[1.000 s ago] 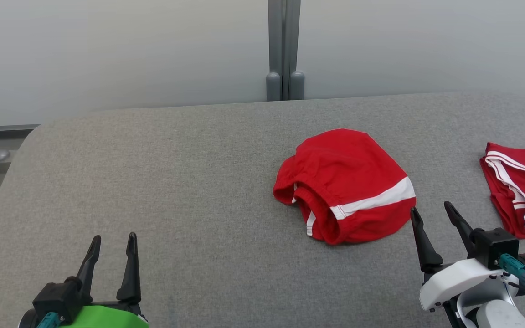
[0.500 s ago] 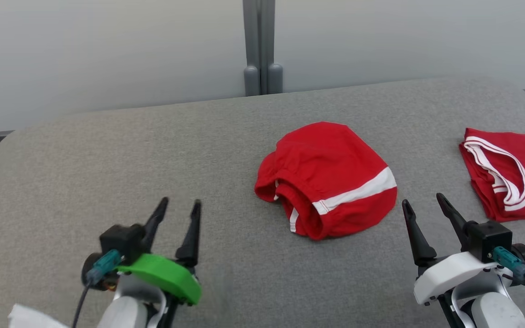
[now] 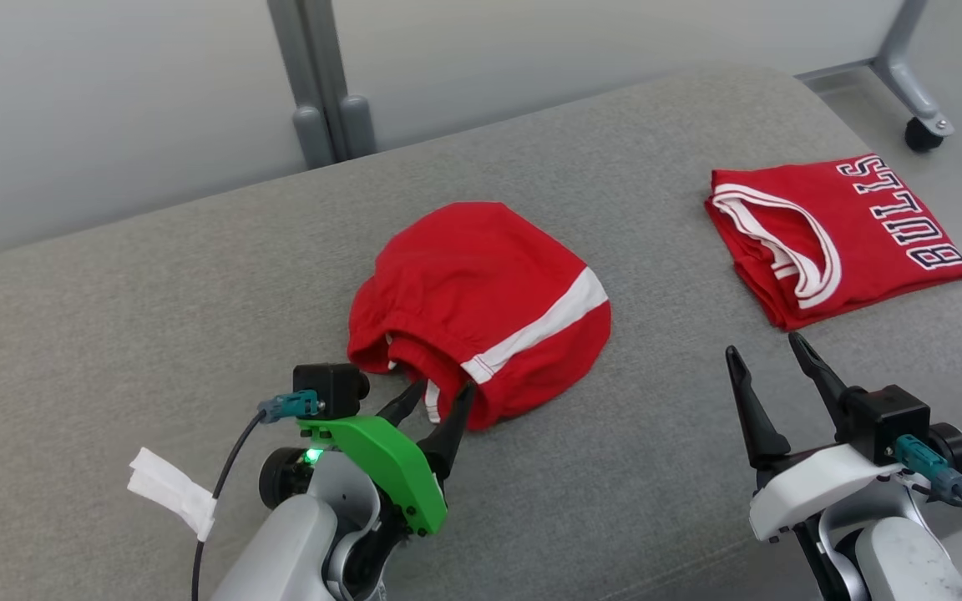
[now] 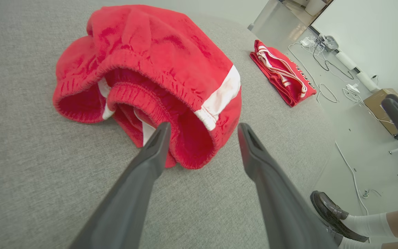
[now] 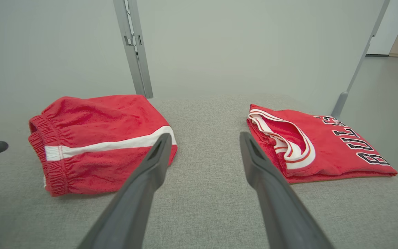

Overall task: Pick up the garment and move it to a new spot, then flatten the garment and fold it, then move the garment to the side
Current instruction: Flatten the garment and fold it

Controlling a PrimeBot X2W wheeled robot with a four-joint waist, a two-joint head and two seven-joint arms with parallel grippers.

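**Desk:** What sits mid-frame?

**Photographer:** Red shorts (image 3: 481, 309) with a white side stripe, crumpled in a heap near the middle of the grey counter (image 3: 155, 317), the waist end turned toward the robot.

**Desk:** And the arms?

**Photographer:** The left gripper (image 3: 443, 388) (the one on the green mount) is at the near edge of the shorts, fingers spread with nothing between them. From its wrist camera one fingertip overlaps the elastic waist, though it is hard to say whether it touches the cloth. The right gripper (image 3: 763, 344) hangs over bare counter, fingers also apart and empty, pointing at the gap between the shorts and a folded red jersey (image 3: 832, 238).

**Desk:** The jersey?

**Photographer:** It lies flat at the counter's right end, well apart from the shorts, with its white-trimmed neck toward them and black "BULLS" lettering on the far side. Past the counter's edge, the left wrist view catches a person's dark shoe (image 4: 337, 216) and white sock on the floor.
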